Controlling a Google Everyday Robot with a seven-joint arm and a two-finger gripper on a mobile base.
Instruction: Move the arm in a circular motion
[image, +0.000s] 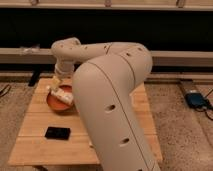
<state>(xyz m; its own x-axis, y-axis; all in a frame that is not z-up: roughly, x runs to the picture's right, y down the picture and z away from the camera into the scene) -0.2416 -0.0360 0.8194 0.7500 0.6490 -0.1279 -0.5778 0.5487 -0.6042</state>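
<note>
Arm (112, 95): my cream-white arm fills the middle of the view, its thick lower segment rising from bottom right, bending at a bulbous elbow near the upper right, then running left along a slimmer segment to the wrist joint at upper left. The gripper (56, 84) hangs below that wrist, at the far-left end of the arm, over the left-rear part of the tabletop (35, 147); whether it is released or clenched I cannot tell, and nothing shows it grasping anything.

Just beneath the gripper lies an orange bowl (57, 101) with pale contents; whether the gripper touches them cannot be told. Nearer the front edge, well apart from the gripper, lies a flat black device (57, 132). On the floor at right sits a blue box (196, 99).

Governing relation: the arm's long axis runs from elbow, right, to gripper, left, so the gripper lies at the left extreme of any circle swept about the arm's own line. I judge that a circular sweep should carry the gripper above the bowl, since a low arc risks clipping its rim or contents.
</note>
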